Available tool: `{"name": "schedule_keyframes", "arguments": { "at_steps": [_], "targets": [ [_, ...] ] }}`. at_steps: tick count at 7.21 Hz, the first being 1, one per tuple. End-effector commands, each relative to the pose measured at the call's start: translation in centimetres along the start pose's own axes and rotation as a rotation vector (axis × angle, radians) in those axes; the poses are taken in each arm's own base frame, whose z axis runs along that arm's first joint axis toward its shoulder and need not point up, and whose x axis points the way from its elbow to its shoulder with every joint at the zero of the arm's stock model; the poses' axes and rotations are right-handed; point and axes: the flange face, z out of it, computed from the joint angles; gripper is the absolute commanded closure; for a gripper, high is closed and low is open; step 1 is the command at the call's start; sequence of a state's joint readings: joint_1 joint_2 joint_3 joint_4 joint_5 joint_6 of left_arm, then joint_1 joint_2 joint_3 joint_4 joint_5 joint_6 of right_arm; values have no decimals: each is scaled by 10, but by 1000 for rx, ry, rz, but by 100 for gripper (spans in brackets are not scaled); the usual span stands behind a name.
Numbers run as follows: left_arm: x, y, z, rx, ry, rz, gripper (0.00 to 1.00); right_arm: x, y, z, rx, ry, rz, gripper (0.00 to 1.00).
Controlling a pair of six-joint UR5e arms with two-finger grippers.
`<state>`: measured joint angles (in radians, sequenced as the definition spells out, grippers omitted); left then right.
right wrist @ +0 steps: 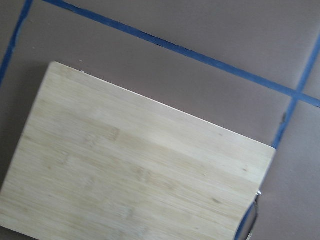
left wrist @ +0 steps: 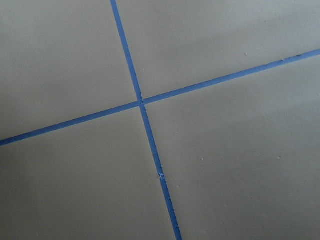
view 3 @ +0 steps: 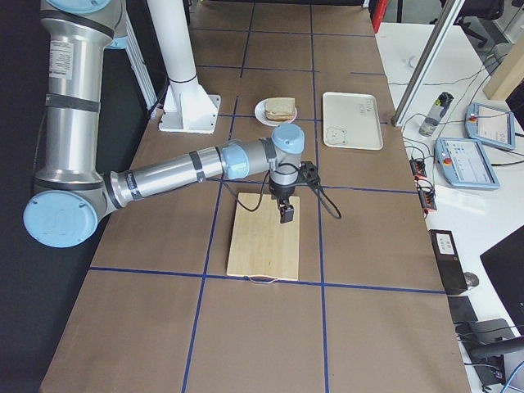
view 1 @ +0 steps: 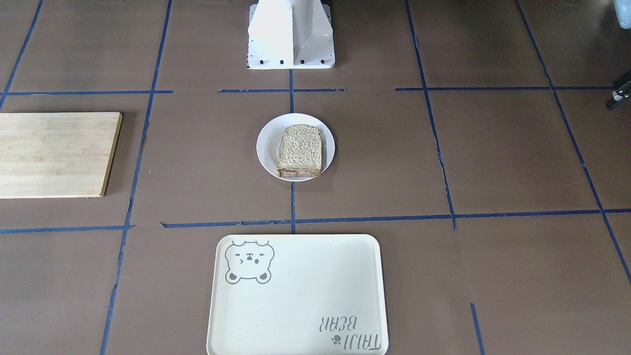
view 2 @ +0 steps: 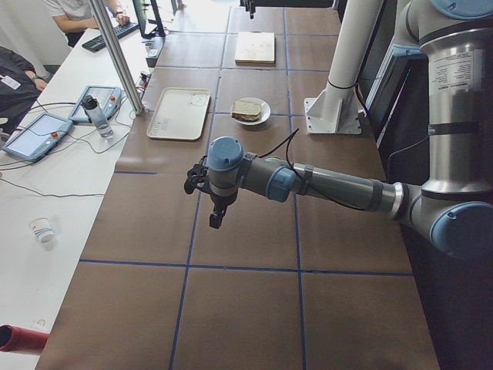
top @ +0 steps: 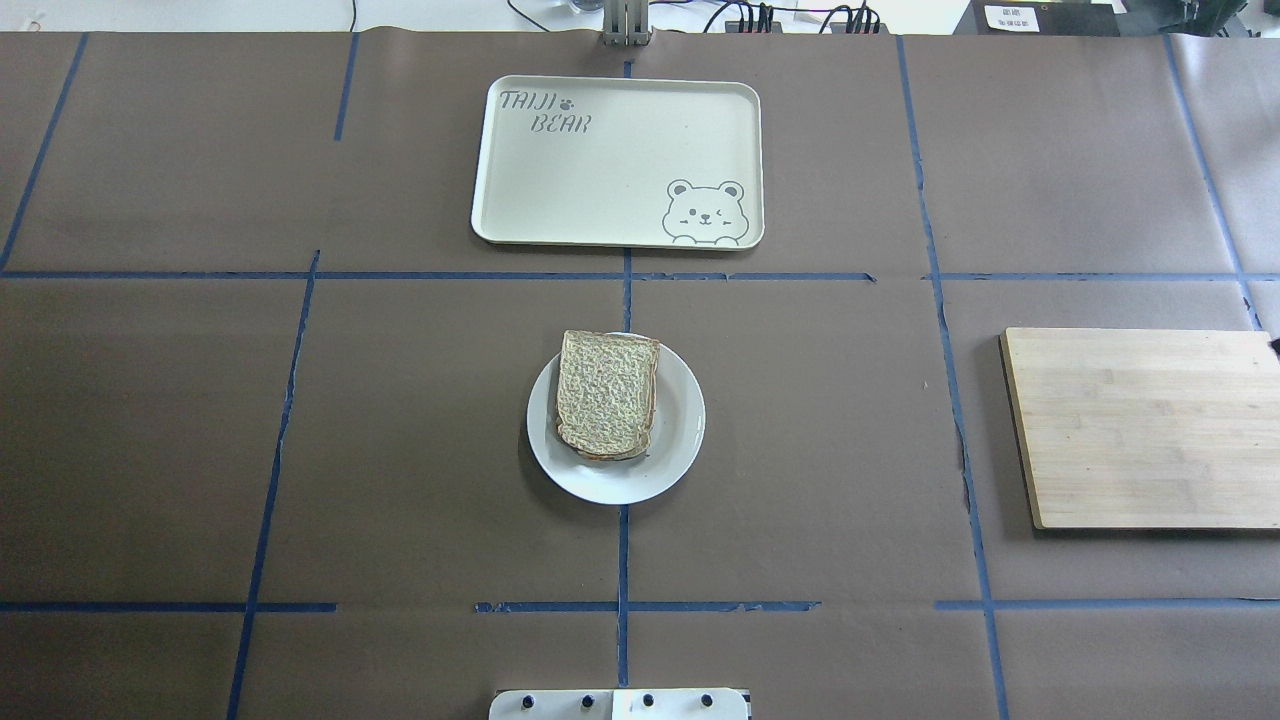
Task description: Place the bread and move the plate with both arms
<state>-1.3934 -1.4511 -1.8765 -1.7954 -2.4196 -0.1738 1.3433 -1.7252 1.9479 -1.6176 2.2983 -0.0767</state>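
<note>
Left side: the left tool [view 2: 215, 220] hangs over bare surface [top: 300, 450] above a crossing of blue tape lines [left wrist: 145, 107], well apart from the task's things. It is wide open, and nothing is seen in it.

Centre: the bread [top: 607, 390] lies flat on the white plate [top: 680, 430], on top of a lower layer that shows only at its edge. The placing step appears complete. What remains is judged to be the two-arm move of the plate, probably to the bear-print tray [top: 620, 160] beyond it.

The slice sits toward the plate's left and far rim and reaches the edge there. Bare rim is widest on the right and near sides. The next move calls for both tools to come in low to opposite rims, and the left one has little free rim.

The plate stands alone, and bare surface lies between it and the tray, whose floor holds nothing.

Right side: the right tool [view 3: 286, 217] hovers over the bamboo cutting board [top: 1140, 430], well apart from the plate. It is wide open, and nothing is seen in it.
</note>
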Motion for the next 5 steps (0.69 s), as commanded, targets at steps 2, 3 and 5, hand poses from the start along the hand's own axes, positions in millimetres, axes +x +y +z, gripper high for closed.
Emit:
{"name": "schedule_keyframes", "arguments": {
  "at_steps": [2, 3, 5],
  "targets": [
    [139, -14, 67, 36, 218, -190, 0, 95, 90, -5, 11, -2, 42, 1],
    [183, -25, 72, 31, 293, -246, 0, 95, 92, -4, -4, -6, 72, 0],
    [273, -17, 120, 91, 334, -198, 0, 94, 91, -4, -1, -11, 101, 0]
  ]
}}
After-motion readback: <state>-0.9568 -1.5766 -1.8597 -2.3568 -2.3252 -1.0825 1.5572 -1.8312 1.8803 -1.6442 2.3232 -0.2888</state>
